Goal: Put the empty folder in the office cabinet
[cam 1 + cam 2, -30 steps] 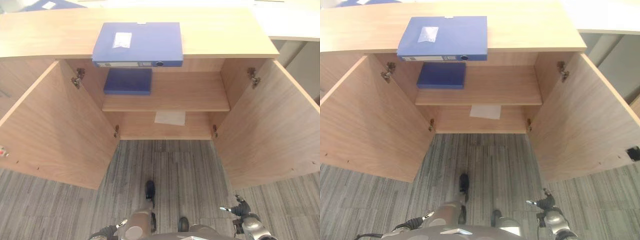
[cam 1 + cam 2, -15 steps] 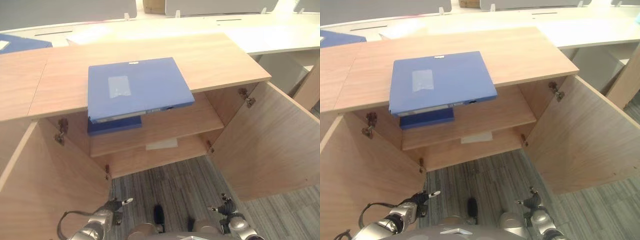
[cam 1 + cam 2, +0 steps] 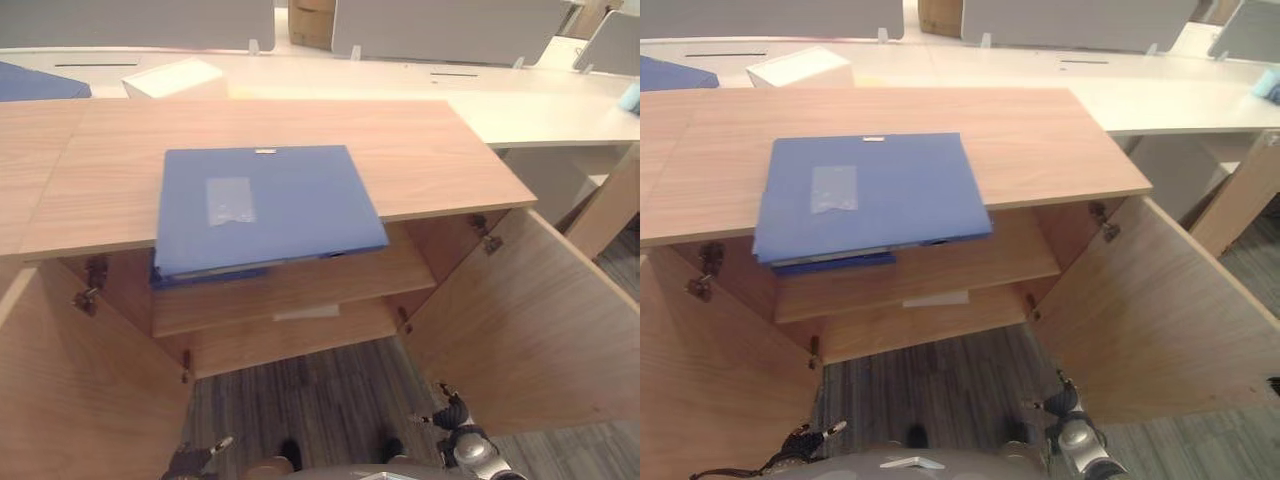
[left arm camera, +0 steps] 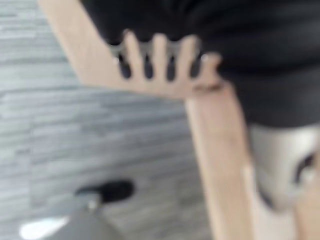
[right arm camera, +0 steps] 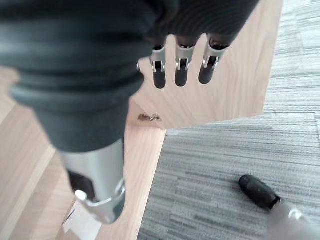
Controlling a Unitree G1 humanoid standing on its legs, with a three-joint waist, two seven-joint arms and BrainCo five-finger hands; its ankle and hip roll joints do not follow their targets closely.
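Note:
A blue folder (image 3: 265, 210) with a clear label pocket lies flat on the wooden cabinet top (image 3: 440, 150), its near edge sticking out over the open front. Beneath it, a darker blue folder (image 3: 830, 263) lies on the upper shelf (image 3: 330, 285), mostly hidden. Both cabinet doors stand open. My left hand (image 3: 190, 460) hangs low by the left door (image 3: 70, 400), its fingers (image 4: 160, 55) straight and holding nothing. My right hand (image 3: 452, 412) hangs low by the right door (image 3: 530, 330), with its fingers (image 5: 181, 65) straight and empty.
A white sheet (image 3: 307, 312) lies on the lower shelf. Behind the cabinet runs a pale desk with a white box (image 3: 175, 78) and another blue folder (image 3: 35, 82) at the far left. Grey striped carpet (image 3: 330, 400) covers the floor between the doors.
The whole picture has shifted: the camera now looks further over the cabinet top. The blue folder rests at the same place on the top. Both hands stay low and empty.

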